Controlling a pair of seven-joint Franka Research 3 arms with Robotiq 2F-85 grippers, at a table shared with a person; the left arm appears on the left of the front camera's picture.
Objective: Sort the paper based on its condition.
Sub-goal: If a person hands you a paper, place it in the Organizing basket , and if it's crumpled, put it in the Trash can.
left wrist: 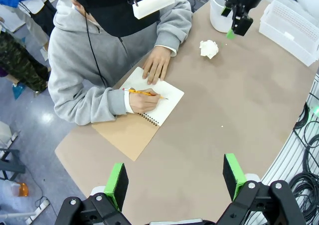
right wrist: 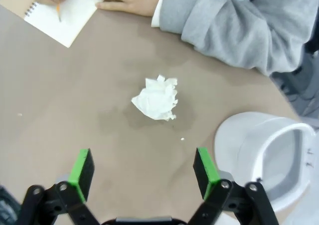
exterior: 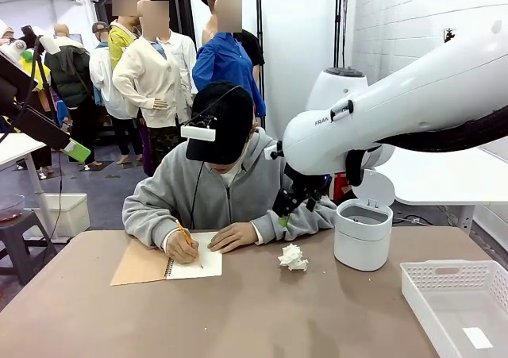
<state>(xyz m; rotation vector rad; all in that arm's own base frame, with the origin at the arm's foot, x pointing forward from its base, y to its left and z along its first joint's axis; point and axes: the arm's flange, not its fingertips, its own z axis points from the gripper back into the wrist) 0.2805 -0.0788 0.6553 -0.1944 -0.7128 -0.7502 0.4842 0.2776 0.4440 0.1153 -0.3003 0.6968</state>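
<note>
A crumpled white paper wad (exterior: 293, 257) lies on the brown table, between the person's notebook and the white bin. My right gripper (exterior: 295, 207) hangs open well above it. In the right wrist view the wad (right wrist: 157, 99) lies ahead of the open gripper (right wrist: 143, 171), with nothing between the green pads. My left gripper (left wrist: 175, 180) is open and empty, high at the table's left end, far from the wad (left wrist: 209, 49). A small flat white sheet (exterior: 477, 338) lies in the basket.
A person writes with a pencil in a spiral notebook (exterior: 171, 261) at the far left of the table, with both hands on it. A white bin (exterior: 363, 232) with its lid up stands right of the wad. A white mesh basket (exterior: 460, 302) sits at the near right corner.
</note>
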